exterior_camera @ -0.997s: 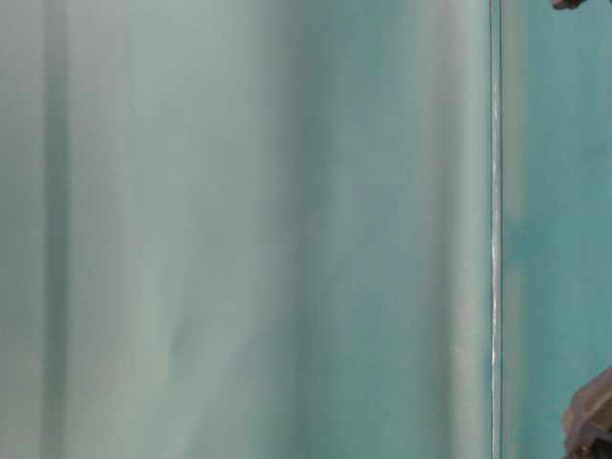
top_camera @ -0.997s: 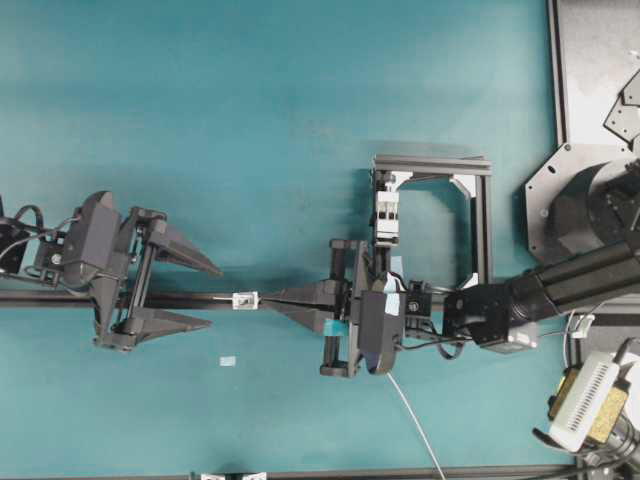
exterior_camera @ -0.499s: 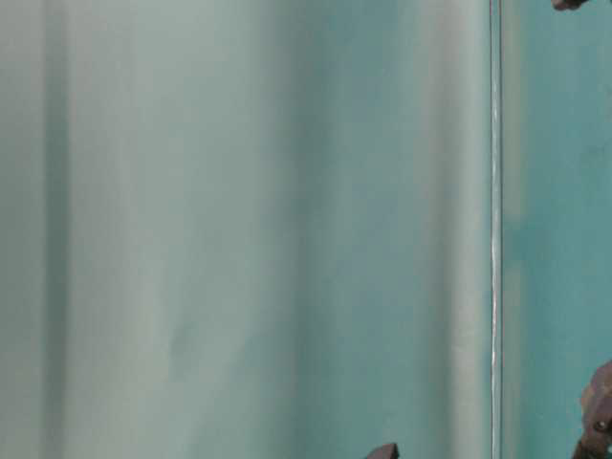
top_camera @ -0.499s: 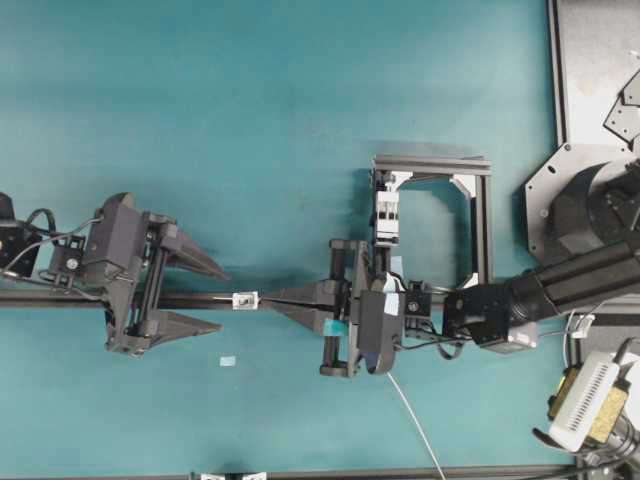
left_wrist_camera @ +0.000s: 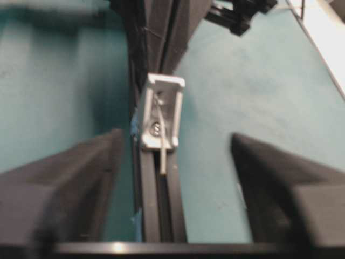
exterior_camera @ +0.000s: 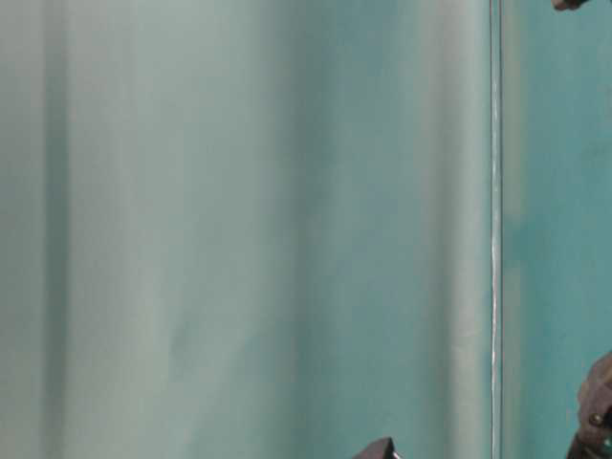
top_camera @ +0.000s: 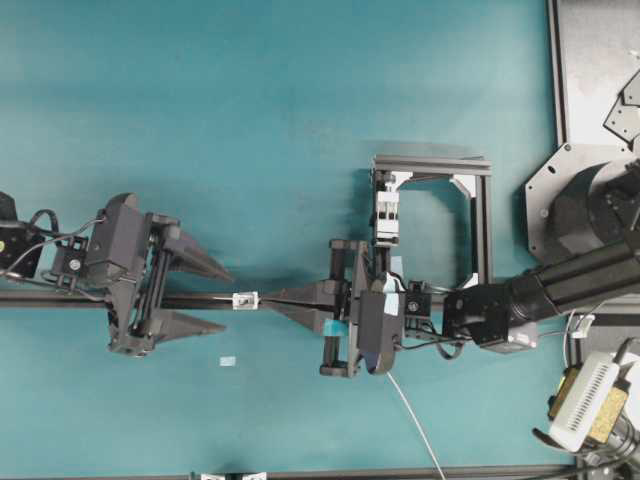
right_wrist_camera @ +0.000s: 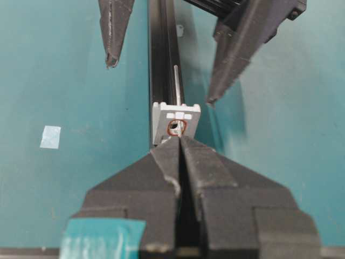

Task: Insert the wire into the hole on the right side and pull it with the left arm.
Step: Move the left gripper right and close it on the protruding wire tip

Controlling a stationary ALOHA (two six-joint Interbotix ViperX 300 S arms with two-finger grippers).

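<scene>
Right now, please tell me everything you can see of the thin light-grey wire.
The thin light-grey wire passes through the small silver-white block on the black rail. Its short, straight, stiff tip sticks out on the far side along the rail, between the open left pincer fingers, which do not touch it. The shut right pincer meets the block where the wire enters. A slack length trails over the teal table.

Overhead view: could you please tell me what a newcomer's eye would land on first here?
Two black grippers face each other along a black rail at mid-table. The right gripper, fingers pinched shut, noses against a tiny silver-white block. The wire tip pokes out its far side, between the left gripper's spread fingers.
</scene>
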